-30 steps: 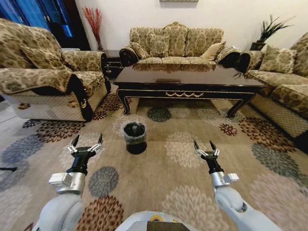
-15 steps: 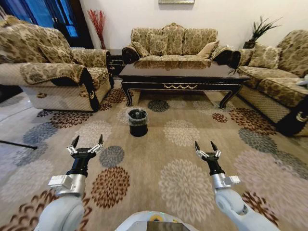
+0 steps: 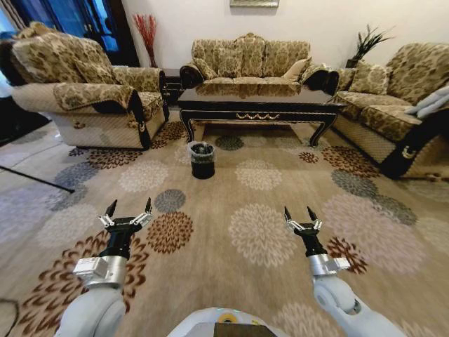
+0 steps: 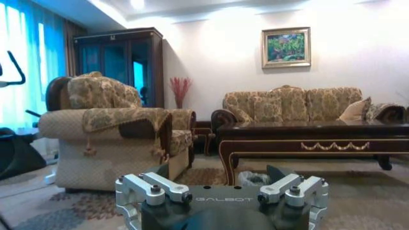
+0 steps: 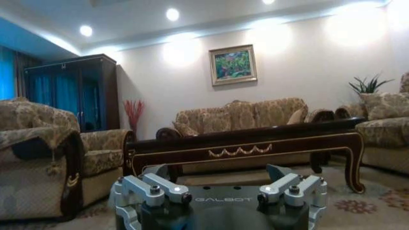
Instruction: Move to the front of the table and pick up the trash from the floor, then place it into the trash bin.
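The dark wooden table [image 3: 256,104] stands far ahead between the sofas, its gold scroll ornament facing me. The black trash bin [image 3: 202,160] with its clear liner sits on the carpet in front of the table's left end. The trash is out of view. My left gripper [image 3: 128,210] and right gripper [image 3: 300,214] hover open and empty over the carpet, well short of the bin. The left wrist view shows the table [image 4: 313,139] and the bin [image 4: 252,178] beyond the open left gripper [image 4: 221,171]. The right wrist view shows the table [image 5: 243,143] past the open right gripper [image 5: 217,171].
Patterned sofas flank the table: one on the left [image 3: 84,91], one behind it [image 3: 245,60], one on the right [image 3: 393,105]. Flowered carpet [image 3: 259,232] stretches between me and the bin. A thin dark rod [image 3: 35,179] lies on the floor at left.
The whole picture has shifted: the table, bin and sofas now look smaller and farther off, so the camera has backed away. Both arms keep the same pose.
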